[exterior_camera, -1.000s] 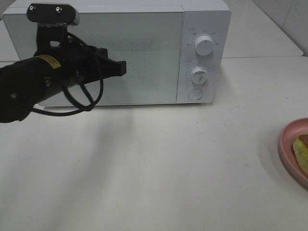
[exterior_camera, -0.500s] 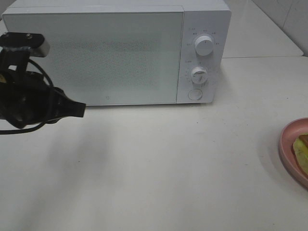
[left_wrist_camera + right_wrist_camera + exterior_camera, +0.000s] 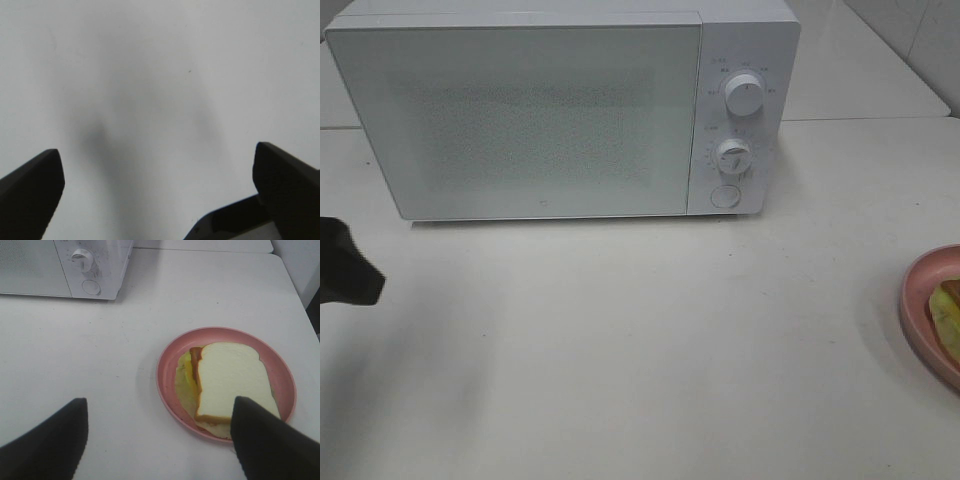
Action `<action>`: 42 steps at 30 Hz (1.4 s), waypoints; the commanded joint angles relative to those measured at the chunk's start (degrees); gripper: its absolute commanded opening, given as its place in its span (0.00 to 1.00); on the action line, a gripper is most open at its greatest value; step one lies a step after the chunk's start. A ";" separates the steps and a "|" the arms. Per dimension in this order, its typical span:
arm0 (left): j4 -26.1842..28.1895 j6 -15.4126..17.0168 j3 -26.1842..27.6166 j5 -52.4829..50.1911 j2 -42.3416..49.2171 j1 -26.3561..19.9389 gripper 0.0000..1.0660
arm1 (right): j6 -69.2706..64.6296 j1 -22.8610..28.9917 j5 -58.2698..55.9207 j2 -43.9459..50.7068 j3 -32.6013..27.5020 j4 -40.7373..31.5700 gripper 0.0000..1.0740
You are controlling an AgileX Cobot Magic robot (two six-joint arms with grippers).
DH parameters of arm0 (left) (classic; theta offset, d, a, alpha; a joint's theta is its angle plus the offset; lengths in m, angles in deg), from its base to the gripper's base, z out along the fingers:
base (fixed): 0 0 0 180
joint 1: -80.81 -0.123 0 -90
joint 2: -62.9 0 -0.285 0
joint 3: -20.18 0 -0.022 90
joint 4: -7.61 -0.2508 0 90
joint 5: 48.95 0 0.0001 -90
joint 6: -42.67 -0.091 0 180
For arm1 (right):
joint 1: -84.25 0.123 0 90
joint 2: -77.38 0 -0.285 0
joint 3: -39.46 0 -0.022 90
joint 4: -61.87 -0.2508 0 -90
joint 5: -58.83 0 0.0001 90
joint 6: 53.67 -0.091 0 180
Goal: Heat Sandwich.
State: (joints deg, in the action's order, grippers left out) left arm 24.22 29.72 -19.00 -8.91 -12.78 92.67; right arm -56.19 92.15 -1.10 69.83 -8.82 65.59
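The sandwich (image 3: 230,382), white bread over a yellow-green and reddish filling, lies on a round pink plate (image 3: 167,365). In the exterior high view only a sliver of the sandwich (image 3: 948,318) and the plate (image 3: 920,310) shows at the right edge. My right gripper (image 3: 157,440) hovers open just short of the plate, holding nothing. Over bare table my left gripper (image 3: 160,190) is open wide and empty. Only the left arm's dark end (image 3: 345,272) shows at the far left edge. The white microwave (image 3: 560,110) stands at the back with its door closed.
Two knobs (image 3: 744,95) and a round button (image 3: 725,196) sit on the microwave's right panel. The white table (image 3: 640,350) stretches between the microwave and the plate. A seam in the tabletop runs behind the microwave on the right.
The left arm has drawn back from in front of the microwave door, down and to the left, almost out of the exterior high view. Its jaws have opened. The plate has not moved.
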 commanded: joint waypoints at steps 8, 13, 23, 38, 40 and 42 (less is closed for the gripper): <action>-12.55 14.90 0.00 18.05 16.96 -7.22 0.91 | 0.29 -0.34 0.52 1.55 0.00 0.00 0.70; -14.50 14.78 -1.95 21.31 26.59 -7.22 0.91 | 0.29 -0.34 0.52 1.55 0.00 0.00 0.70; -13.64 11.69 -9.05 20.68 47.73 -7.22 0.91 | 0.29 -0.34 0.52 1.55 0.00 0.00 0.70; -12.66 11.12 -9.68 19.31 66.69 -7.22 0.91 | 0.29 -0.34 0.52 1.55 0.00 0.00 0.70; -12.66 11.12 -9.68 19.31 67.04 -7.22 0.91 | 0.29 -0.34 0.52 1.55 0.00 0.00 0.70; -12.66 11.12 -9.68 19.31 67.04 -7.22 0.91 | 0.29 -0.34 0.52 1.55 0.00 0.00 0.70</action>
State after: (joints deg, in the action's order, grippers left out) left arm 11.27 40.83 -28.51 10.86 53.62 85.68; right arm -56.19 92.15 -1.10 69.83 -8.82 65.59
